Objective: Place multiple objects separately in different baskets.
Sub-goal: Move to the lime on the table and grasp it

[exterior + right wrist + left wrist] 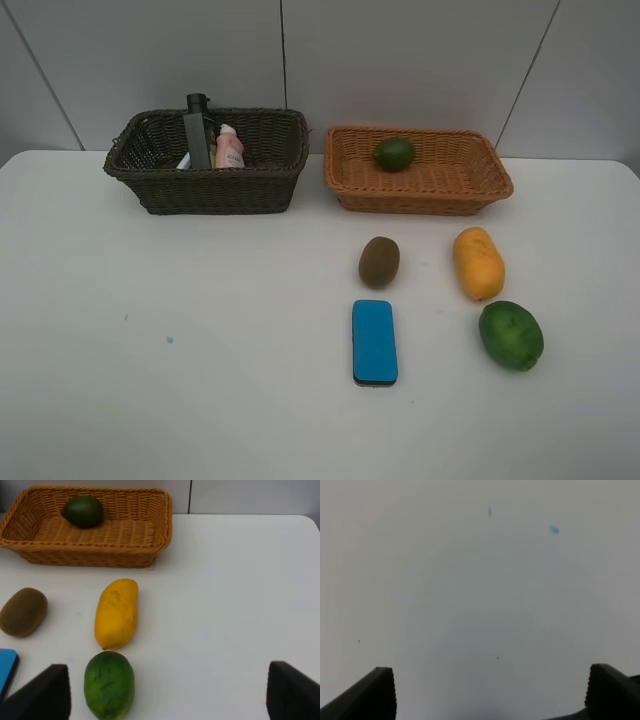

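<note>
On the white table (150, 350), mango (478, 263) points at tan basket (420, 202); both grippers (491, 682) (169, 682) open, empty.

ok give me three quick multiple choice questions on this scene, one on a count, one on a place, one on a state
1. How many fruits lie in the tan basket? A) none B) one C) three
2. Where is the blue eraser? A) in the tan basket B) on the table near the kiwi C) under the tan basket
3. The right claw is: A) open, holding nothing B) shut on the kiwi C) shut on the blue eraser

Answers: 1 B, a single green fruit sits in it; 2 B, it lies flat on the table, close to the kiwi; 3 A, its fingers stand wide apart with nothing gripped.
</note>
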Robot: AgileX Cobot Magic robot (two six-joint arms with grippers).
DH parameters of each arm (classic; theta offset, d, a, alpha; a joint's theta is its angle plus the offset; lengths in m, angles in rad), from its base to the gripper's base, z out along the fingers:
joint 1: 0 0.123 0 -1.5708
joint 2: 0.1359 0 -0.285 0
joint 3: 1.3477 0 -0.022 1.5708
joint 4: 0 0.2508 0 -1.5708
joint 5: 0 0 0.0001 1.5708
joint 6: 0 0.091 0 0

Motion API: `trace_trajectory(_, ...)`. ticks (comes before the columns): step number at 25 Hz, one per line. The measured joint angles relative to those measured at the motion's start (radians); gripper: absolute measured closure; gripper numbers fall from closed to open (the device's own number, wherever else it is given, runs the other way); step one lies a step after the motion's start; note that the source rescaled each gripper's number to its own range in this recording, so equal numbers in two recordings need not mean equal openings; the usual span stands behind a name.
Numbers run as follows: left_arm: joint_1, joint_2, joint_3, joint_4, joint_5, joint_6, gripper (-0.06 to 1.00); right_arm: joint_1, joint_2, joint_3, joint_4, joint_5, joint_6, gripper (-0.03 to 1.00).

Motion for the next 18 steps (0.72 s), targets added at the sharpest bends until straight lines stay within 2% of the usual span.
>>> trace_trajectory(18, 0.000, -0.315, 0.022, -0.017, -0.032, 0.003, 0.01, 0.000, 0.000, 0.000, 0.000, 0.000, 0.000, -0.03)
